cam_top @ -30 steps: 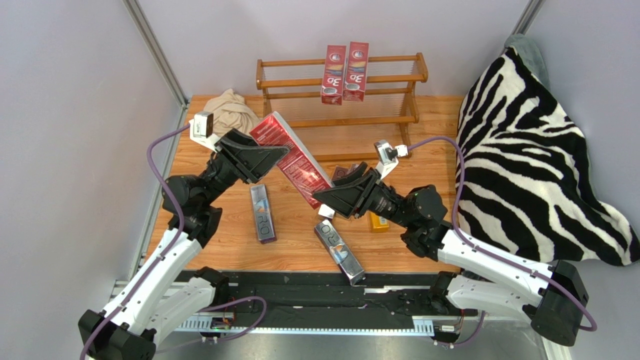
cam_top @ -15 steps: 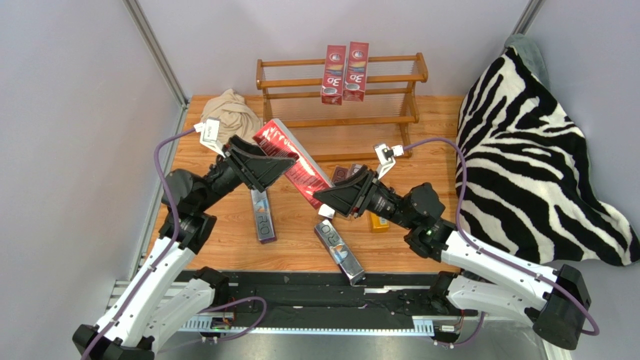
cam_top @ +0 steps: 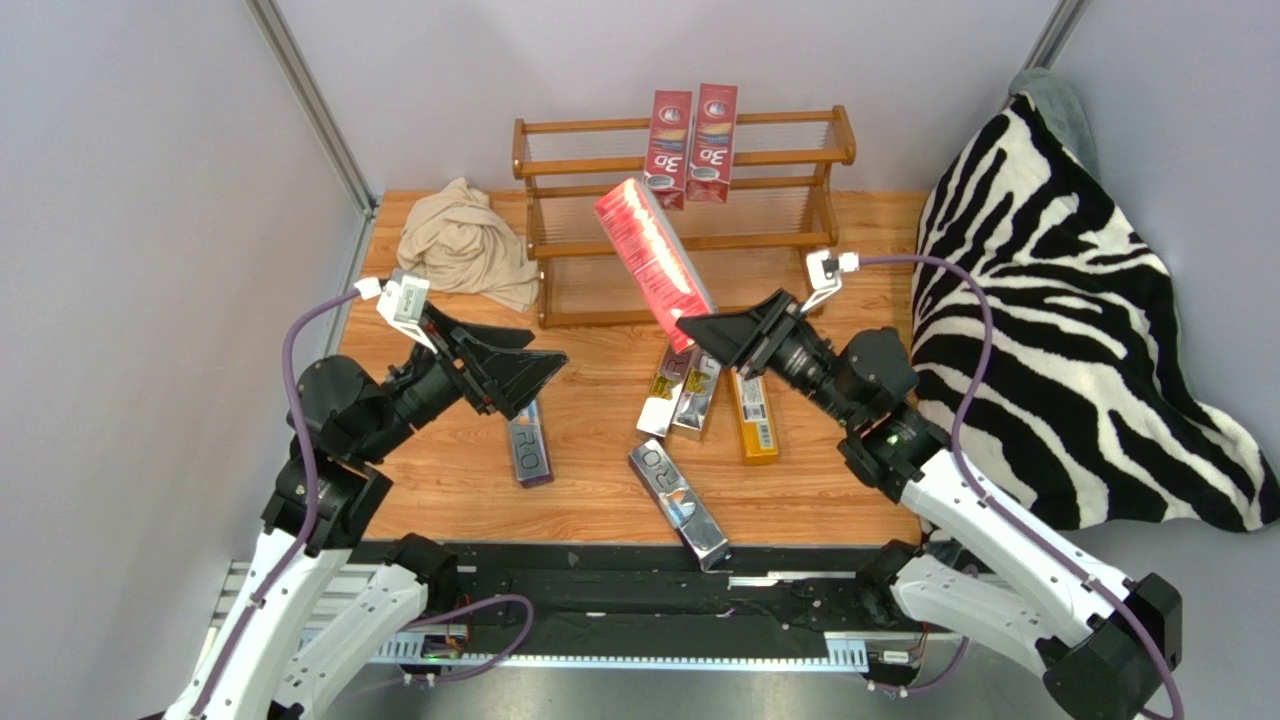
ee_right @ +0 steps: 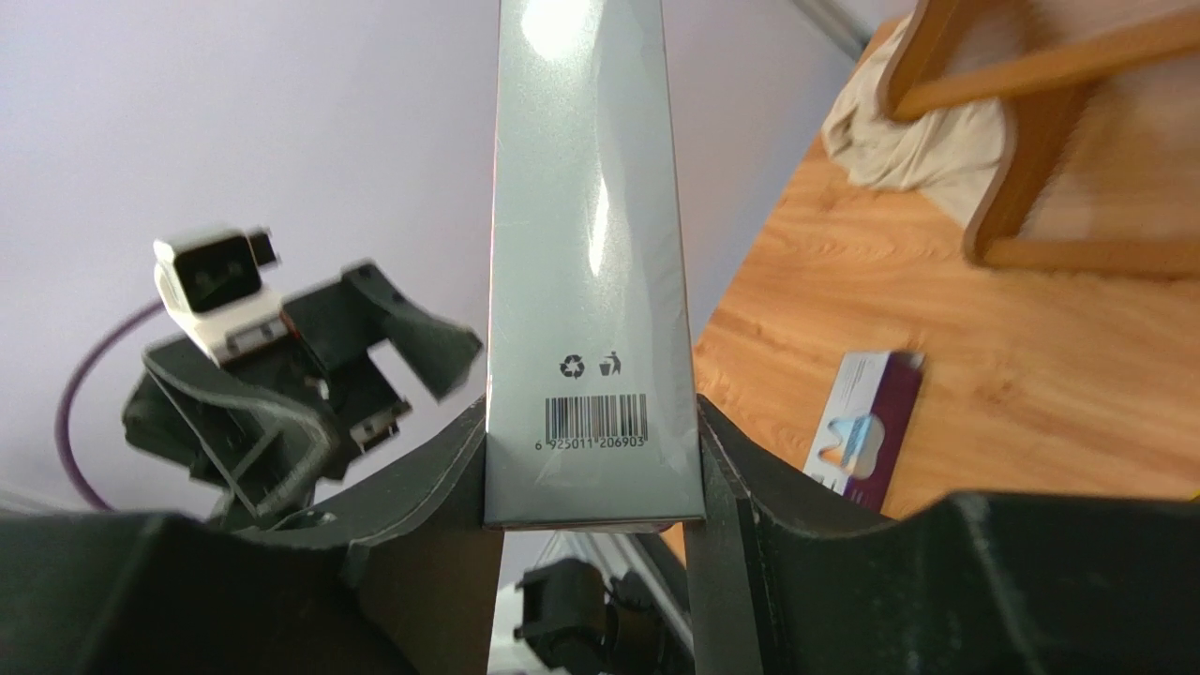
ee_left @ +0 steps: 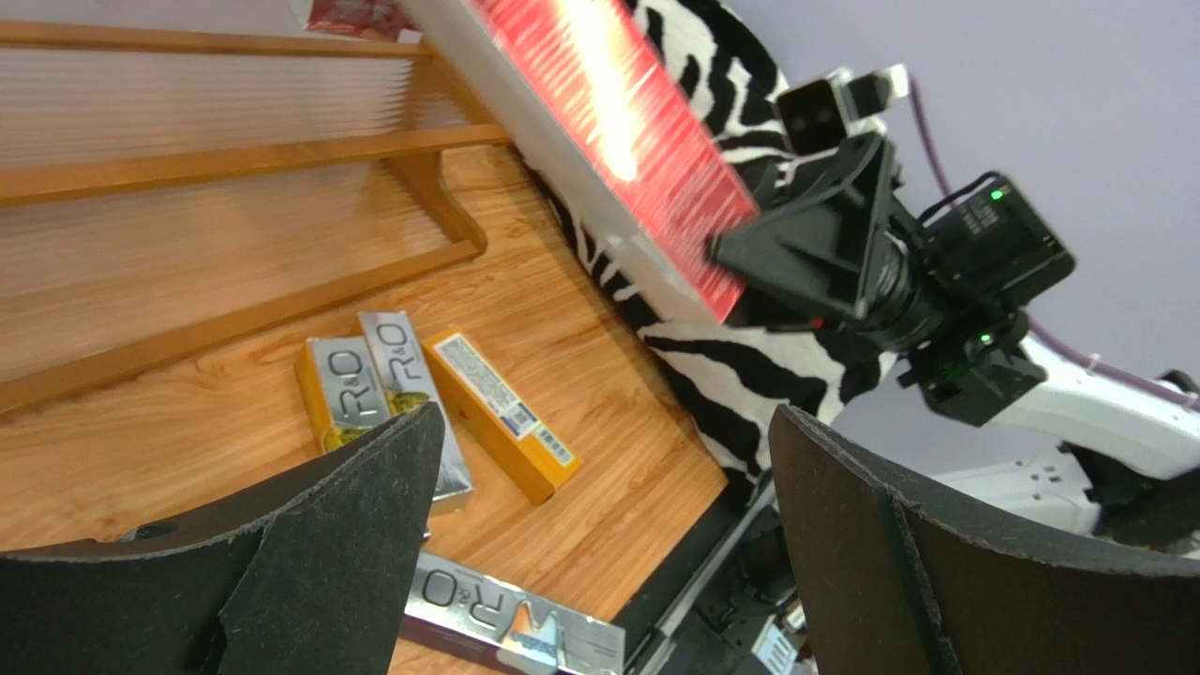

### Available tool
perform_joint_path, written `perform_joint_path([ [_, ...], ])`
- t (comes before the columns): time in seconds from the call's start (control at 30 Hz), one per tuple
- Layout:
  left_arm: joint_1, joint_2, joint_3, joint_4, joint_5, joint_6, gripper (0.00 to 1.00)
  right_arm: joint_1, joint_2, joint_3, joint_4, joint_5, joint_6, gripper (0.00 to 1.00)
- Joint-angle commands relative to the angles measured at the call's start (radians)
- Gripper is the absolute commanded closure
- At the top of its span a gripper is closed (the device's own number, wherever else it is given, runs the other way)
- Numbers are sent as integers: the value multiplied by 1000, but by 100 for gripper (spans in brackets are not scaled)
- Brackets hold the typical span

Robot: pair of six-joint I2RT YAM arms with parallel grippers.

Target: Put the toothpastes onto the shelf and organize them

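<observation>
Now in hand: red carton (cam_top: 649, 240) clamped in right tool (cam_top: 700, 318), raised at shelf (cam_top: 579, 164) near side.
Left tool (ee_left: 603, 422): open, empty.
Next move: stand carton beside two shelved red cartons (cam_top: 690, 143).

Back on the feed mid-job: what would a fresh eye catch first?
The right hand holds a shiny red box tilted in the air before the wooden shelf, where two red boxes stand up top. The left hand hangs open and empty over the table, and a zebra blanket fills the right side.
</observation>
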Motion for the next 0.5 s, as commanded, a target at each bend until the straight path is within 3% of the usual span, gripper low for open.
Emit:
perform_joint_path([
  [0.0, -2, -3, -33, -55, -36, 39, 6, -117, -5, 150, -5, -45, 13, 96],
  [0.27, -2, -31, -81, -54, -27, 10, 6, -338, 110, 377, -112, -95, -4, 97],
  [0.47, -2, -46, -104, -57, -16, -5, 6, -513, 285, 469, -59, -203, 131, 99],
])
